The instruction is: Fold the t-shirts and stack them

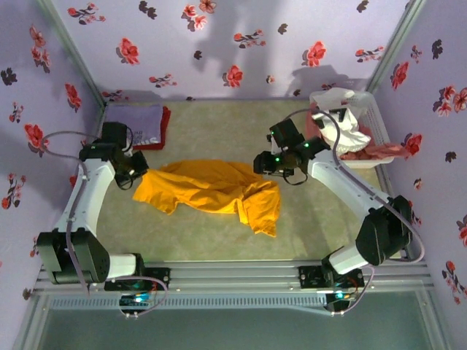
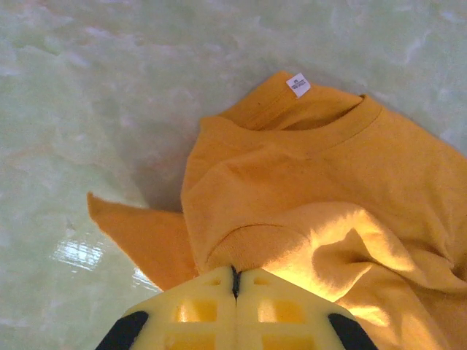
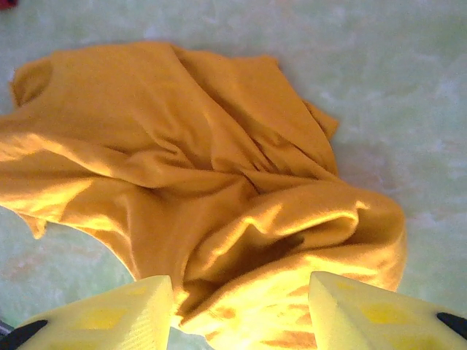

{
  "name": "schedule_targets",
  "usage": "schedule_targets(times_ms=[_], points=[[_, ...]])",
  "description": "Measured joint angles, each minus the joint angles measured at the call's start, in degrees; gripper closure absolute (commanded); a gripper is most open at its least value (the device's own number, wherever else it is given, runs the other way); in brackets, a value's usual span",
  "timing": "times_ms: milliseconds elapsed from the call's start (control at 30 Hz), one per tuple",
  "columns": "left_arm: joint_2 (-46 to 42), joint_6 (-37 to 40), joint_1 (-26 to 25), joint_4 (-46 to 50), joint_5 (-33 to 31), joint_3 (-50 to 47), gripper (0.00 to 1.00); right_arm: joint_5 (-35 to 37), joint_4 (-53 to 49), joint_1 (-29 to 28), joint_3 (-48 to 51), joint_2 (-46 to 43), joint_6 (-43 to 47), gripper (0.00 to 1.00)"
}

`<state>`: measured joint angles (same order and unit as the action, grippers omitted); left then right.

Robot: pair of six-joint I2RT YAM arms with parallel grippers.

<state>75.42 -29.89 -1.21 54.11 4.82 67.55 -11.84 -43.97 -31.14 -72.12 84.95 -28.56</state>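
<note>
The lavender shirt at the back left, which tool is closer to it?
Left. The left tool is just in front of the lavender shirt, shut on the orange shirt. The right tool is far to its right, open over the orange shirt's other end.

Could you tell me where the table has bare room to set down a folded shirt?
Bare: the far strip between the folded lavender t-shirt and the basket, and the near strip between the mustard-orange t-shirt and the front rail. Crowded: the middle and both far corners.
</note>
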Motion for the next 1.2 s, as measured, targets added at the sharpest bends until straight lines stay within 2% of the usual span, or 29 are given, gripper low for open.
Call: schedule_targets(times_ms=[233,367,400,500,567,700,933,1067,1133,1200], points=[[0.02,0.11,0.0,-0.68,1.07,-1.66,1.0,-2.67,0.44,-1.05,13.94,-0.46,-2.75,0.46],[0.02,0.11,0.0,-0.96,1.44,-2.16,1.0,-2.67,1.09,-1.09,17.75,0.22,-3.89,0.53],[0.02,0.11,0.0,-0.96,1.46,-2.16,1.0,-2.95,2.1,-0.98,18.27,0.7,-4.22,0.57],[0.02,0.15,0.0,-0.96,1.49,-2.16,1.0,-3.48,4.15,-0.24,18.82,3.58,-4.22,0.89],[0.02,0.33,0.07,-0.96,1.51,-2.16,1.0,-3.15,4.33,0.68,18.8,5.05,-3.65,1.0],[0.0,0.57,1.16,-0.94,1.88,-2.14,1.0,0.44,-0.07,3.61,15.58,3.52,-1.01,1.0],[-0.04,2.27,5.81,0.87,1.92,1.36,1.0,10.38,-9.44,11.52,2.03,-5.29,4.37,1.0],[-0.04,3.32,8.31,1.27,2.34,4.79,1.0,12.37,-12.41,14.99,-3.34,-5.49,7.15,0.99],[-0.04,3.54,8.72,1.27,2.78,5.4,1.0,12.81,-13.33,16.44,-5.7,-2.51,8.55,0.85],[0.11,3.74,8.74,1.33,3.34,5.42,1.0,12.94,-14.23,17.59,-9.2,2.78,9.97,0.66]])
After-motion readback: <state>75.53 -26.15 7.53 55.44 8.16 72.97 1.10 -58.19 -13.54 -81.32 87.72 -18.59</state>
